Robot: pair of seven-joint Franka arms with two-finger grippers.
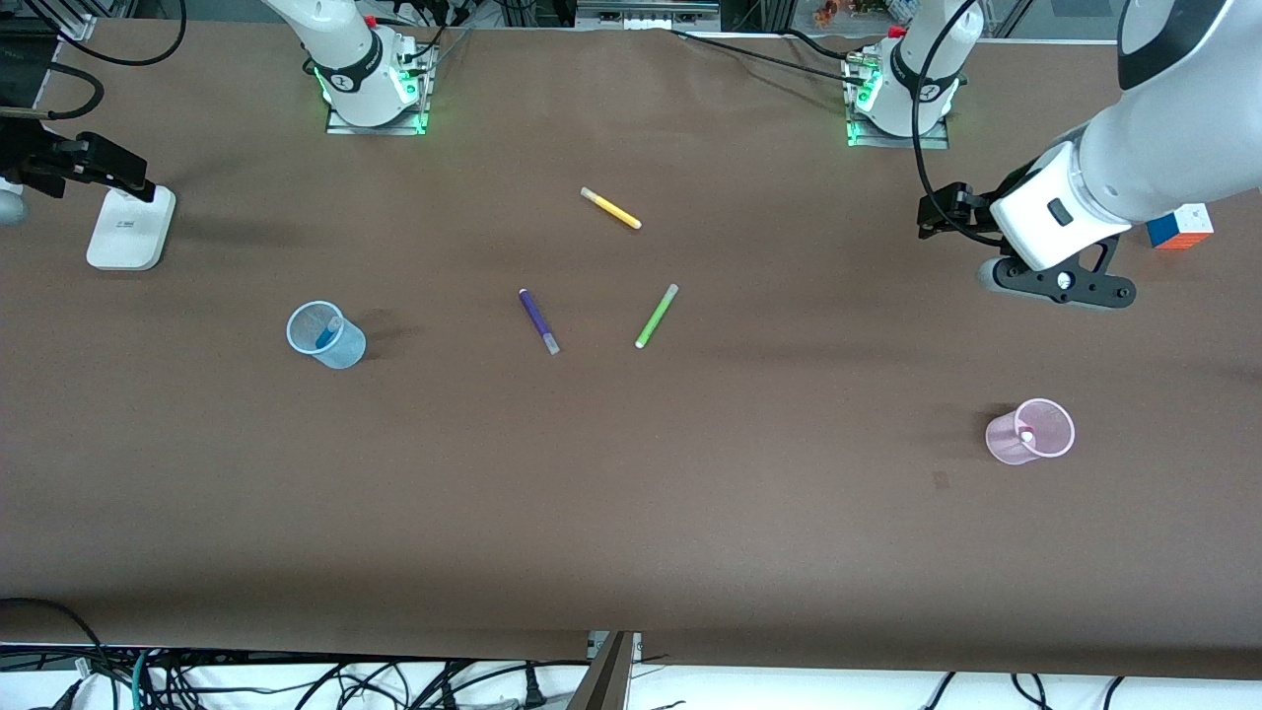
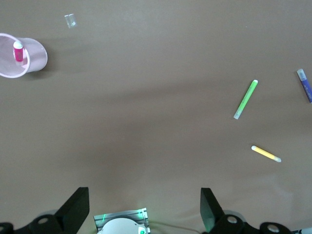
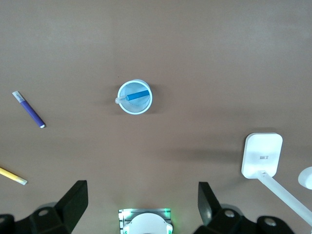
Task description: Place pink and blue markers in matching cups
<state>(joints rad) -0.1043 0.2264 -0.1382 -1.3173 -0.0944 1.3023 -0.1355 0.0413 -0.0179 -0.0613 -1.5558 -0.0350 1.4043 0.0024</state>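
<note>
Blue marker (image 1: 326,333) sitting inside the pale blue cup (image 1: 340,347), leaning against its rim, toward the right arm's end of the table. Pink marker (image 1: 1025,434) standing in the pale pink cup (image 1: 1004,440), white cap end up, toward the left arm's end and nearer the front camera than the blue cup. Both cups standing upright on the brown table (image 1: 631,513), well apart from each other.

Lying loose between the cups, flat on the table: purple marker (image 1: 538,320), lime green marker (image 1: 656,316) just beside it, and a yellow marker (image 1: 610,208) farther from the front camera than both. None touching another.

Left gripper (image 2: 145,204) hovering high over bare table near its own base, fingers spread wide, gripping nothing. Right gripper (image 3: 142,202) doing the same at its end, hanging over bare table above its base, jaws wide and empty.

Sitting off to the sides: a white stand (image 1: 130,228) at the right arm's end, a colourful cube (image 1: 1180,227) at the left arm's end.
</note>
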